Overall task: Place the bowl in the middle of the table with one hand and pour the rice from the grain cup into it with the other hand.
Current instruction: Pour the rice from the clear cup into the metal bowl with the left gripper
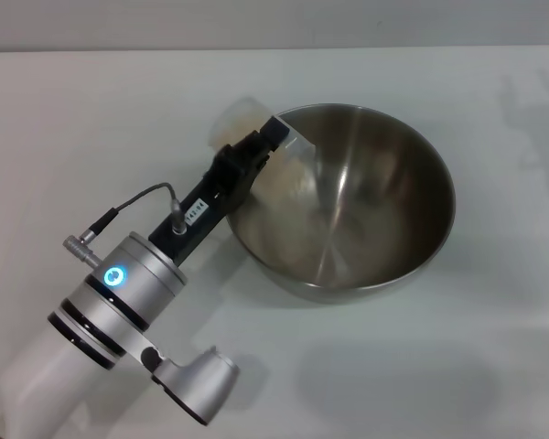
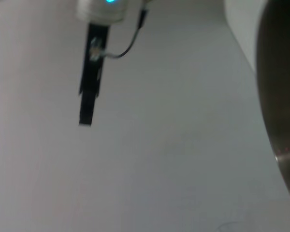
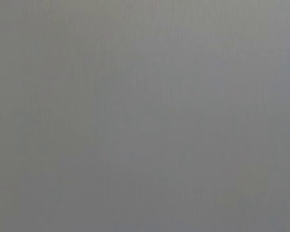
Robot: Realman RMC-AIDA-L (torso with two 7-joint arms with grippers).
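Rice (image 1: 288,187) tips from the grain cup (image 1: 261,137) at the far-left rim of the bowl (image 1: 384,201), which sits about mid-table.

The left gripper (image 1: 270,137) reaches in from the robot's left, its dark fingers (image 1: 276,128) pinching the clear cup, which lies tilted over the steel rim with pale grains inside it. The white table (image 1: 91,119) surrounds the bowl. The right gripper is out of sight; its wrist camera shows only plain grey.
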